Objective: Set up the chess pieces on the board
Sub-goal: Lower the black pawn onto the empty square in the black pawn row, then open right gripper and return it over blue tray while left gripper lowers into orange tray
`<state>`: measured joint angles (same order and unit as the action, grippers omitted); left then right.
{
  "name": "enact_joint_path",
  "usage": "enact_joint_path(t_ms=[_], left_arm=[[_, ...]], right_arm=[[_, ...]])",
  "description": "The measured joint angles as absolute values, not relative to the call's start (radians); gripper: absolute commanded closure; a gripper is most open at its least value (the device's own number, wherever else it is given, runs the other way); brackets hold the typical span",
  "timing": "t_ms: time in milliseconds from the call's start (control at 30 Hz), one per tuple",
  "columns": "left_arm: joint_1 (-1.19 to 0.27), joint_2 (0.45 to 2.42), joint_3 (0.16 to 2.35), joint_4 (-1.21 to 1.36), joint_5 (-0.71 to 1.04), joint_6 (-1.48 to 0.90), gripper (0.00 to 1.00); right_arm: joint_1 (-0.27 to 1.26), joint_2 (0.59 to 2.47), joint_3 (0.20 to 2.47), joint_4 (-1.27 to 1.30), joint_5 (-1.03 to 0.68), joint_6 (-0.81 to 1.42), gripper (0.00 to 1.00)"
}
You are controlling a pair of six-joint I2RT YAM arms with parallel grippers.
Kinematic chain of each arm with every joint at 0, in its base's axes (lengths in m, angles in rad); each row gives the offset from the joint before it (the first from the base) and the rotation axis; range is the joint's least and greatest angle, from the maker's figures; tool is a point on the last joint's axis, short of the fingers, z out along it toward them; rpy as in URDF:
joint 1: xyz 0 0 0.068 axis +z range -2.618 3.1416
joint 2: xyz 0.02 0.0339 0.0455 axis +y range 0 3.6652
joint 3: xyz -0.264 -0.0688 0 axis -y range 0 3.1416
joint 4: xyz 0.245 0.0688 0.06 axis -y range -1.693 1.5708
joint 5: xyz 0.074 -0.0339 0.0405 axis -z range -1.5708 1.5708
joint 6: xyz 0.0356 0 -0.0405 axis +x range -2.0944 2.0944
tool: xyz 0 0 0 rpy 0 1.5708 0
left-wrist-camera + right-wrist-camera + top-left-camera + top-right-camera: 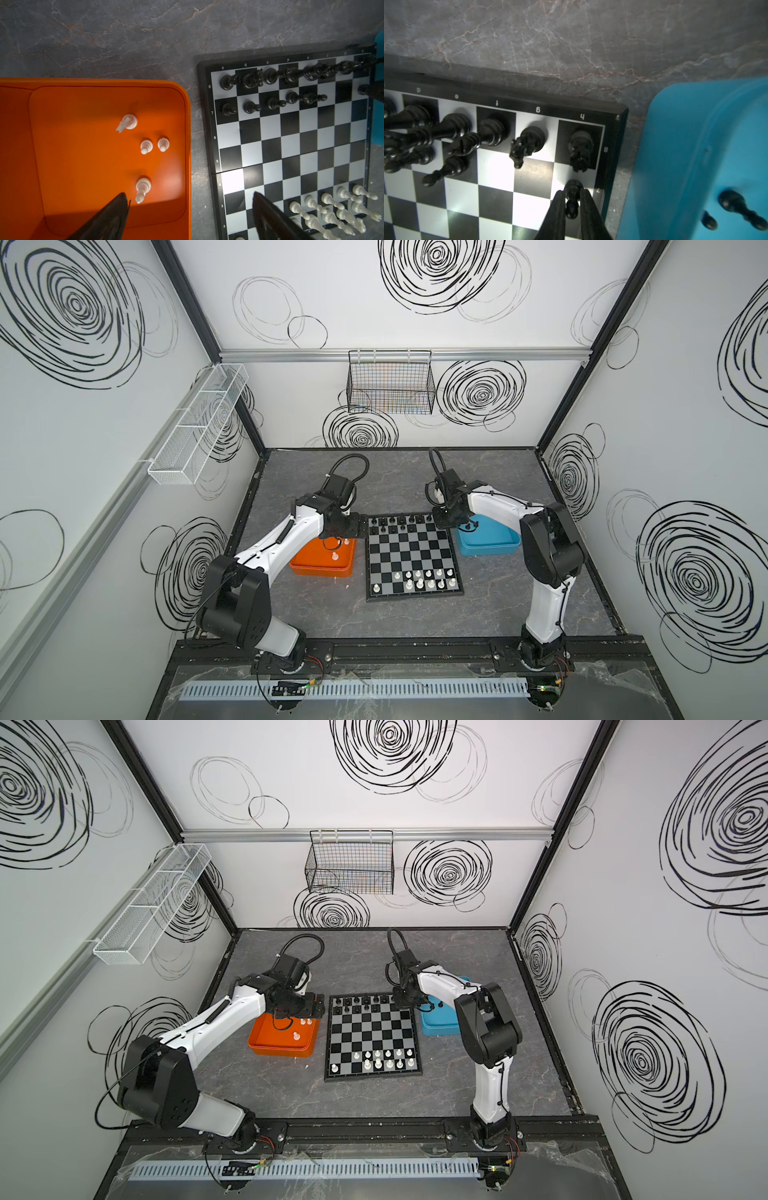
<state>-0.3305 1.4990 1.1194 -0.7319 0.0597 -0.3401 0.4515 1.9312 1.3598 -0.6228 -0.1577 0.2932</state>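
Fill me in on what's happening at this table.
Two robot arms are setting up a chess game. The right gripper is shut on a black pawn over the far corner of the board, next to the blue tray, where two more black pieces wait. The left gripper hangs open by the orange tray, which holds four white pieces. On the board, black men fill much of the far rows and white men part of the near rows.
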Motion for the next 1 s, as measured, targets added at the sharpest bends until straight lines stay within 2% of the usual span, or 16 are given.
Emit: enact_joint_path(t_ms=[500, 733, 933, 1000], left_arm=[[-0.331, 1.499, 1.119, -0.732, 0.059, -0.34, 0.04], [-0.321, 1.499, 1.12, -0.733, 0.054, -0.34, 0.04], [-0.284, 1.499, 1.12, -0.736, 0.041, -0.337, 0.04], [-0.26, 1.499, 1.12, -0.738, 0.038, -0.334, 0.03]], right_arm=[[0.451, 1.929, 1.361, -0.629, -0.157, 0.294, 0.67], [0.451, 1.868, 1.381, -0.67, -0.156, 0.296, 0.59], [0.439, 1.795, 1.433, -0.684, -0.175, 0.283, 0.49], [0.422, 1.773, 1.439, -0.678, -0.204, 0.273, 0.38]])
